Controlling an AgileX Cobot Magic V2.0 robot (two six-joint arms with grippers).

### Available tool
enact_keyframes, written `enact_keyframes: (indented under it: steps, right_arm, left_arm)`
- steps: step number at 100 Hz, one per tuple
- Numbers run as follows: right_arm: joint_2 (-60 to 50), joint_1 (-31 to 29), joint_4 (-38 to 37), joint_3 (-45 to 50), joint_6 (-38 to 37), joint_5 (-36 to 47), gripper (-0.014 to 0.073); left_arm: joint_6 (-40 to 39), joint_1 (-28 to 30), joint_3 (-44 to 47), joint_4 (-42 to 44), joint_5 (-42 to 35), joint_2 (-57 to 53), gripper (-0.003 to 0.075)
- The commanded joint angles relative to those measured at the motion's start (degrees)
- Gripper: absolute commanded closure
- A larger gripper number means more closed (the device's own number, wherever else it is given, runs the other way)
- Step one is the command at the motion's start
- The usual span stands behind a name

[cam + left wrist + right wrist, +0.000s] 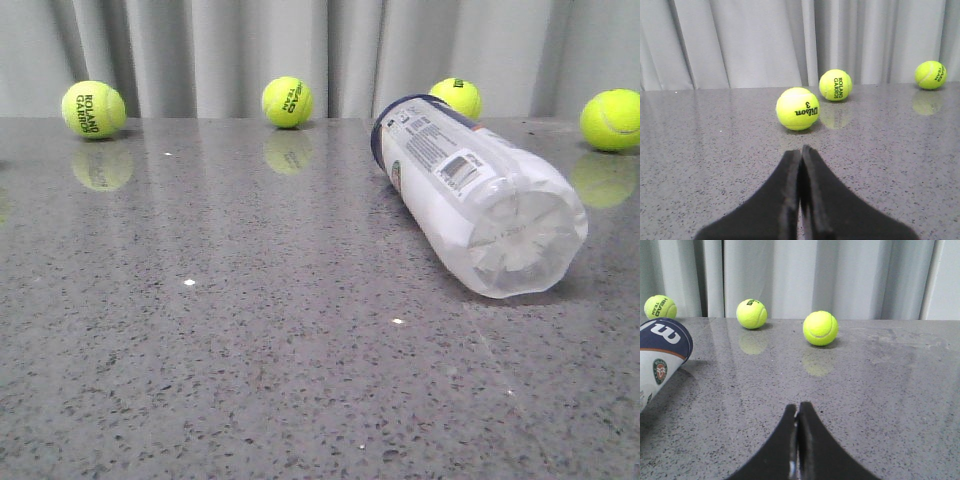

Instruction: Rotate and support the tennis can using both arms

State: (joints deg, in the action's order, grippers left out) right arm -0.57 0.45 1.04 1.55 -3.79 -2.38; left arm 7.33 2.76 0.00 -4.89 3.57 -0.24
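The left gripper (801,152) sits low over the grey speckled table (250,350), its two black fingers pressed together with nothing between them, pointing across the surface toward a Wilson ball (797,108) just ahead. Beyond that ball, the left wrist view shows a Roland Garros ball (835,85) and a Head ball (930,75) near the grey curtain (755,40).

The front view shows neither arm. It has the Roland Garros ball (93,109) at far left, the Head ball (287,101) near the middle, then the tennis can (470,190) lying on its side right of centre, clear base toward the camera, navy rim toward the curtain, barcode label facing up. A ball (456,97) sits behind the can's rim and another ball (612,119) lies at far right.

The right gripper (798,410) is also low and level over the table, fingers closed together on nothing. Its wrist view alone shows the can's navy end and round green logo (660,371), off to one side and well apart from the fingers. The Wilson ball seen from the left wrist does not appear in the front view
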Motion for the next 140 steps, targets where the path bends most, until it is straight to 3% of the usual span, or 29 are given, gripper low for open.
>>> enact_keyframes:
  steps: [1, 108, 121, 140]
  right_arm:
    - [-1.6, -0.2, -0.5, -1.0, 0.1, 4.1, 0.0660]
    - [-1.6, -0.2, -0.5, -1.4, 0.1, 6.7, 0.0660]
    - [-1.6, -0.2, -0.5, -4.7, 0.1, 2.4, 0.0660]
    - [0.8, -0.2, -0.5, -13.3, 0.1, -11.1, 0.0660]
  left_arm:
    - [-0.6, -0.1, 2.5, -0.2, -4.3, -1.9, 0.0740]
    - [-0.6, -0.1, 2.5, -0.2, -4.3, -1.9, 0.0740]
    - [-0.6, -0.1, 2.5, -0.2, -4.3, -1.9, 0.0740]
    - [-0.6, -0.1, 2.5, -0.2, -4.3, -1.9, 0.0740]
